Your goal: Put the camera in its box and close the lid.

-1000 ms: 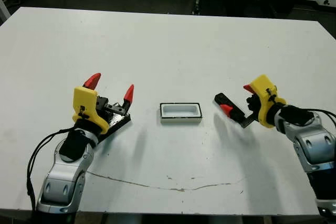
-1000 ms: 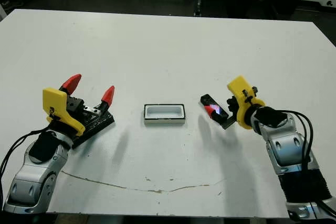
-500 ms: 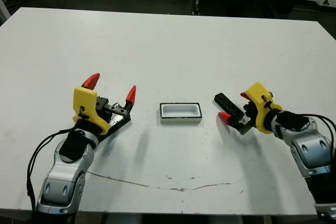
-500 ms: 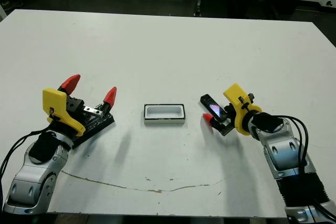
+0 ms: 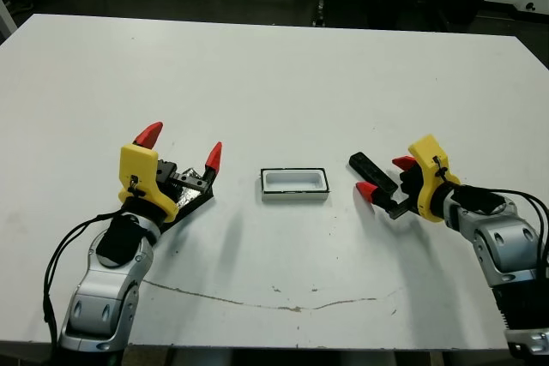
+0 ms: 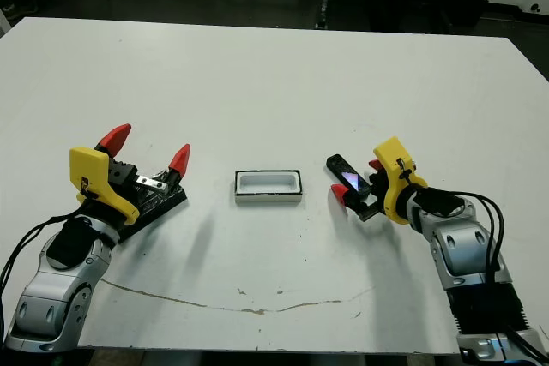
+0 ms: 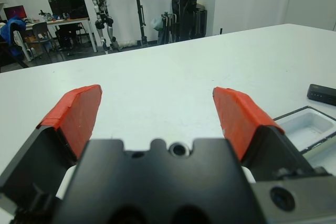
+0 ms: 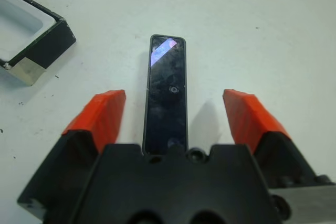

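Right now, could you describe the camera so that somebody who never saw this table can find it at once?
Start from the open white-lined box in the middle of the white table. Look toward the robot's right, where the right gripper has its fingers spread. The camera lies flat between them: a slim black bar, narrower than the box, with no white lining.

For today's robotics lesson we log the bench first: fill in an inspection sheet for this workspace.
Surface: white table, a thin crack line along the near edge.
Job's things: white-lined black-rimmed oblong box open at centre; slim black bar camera lying flat to its right; flat black lid under the left pincer.
Clutter: nothing seen.
Grippers: left pincer open over the lid; right pincer open, straddling the camera.
Cables: black cables along both forearms.
Surroundings: dark floor and stands beyond the table.
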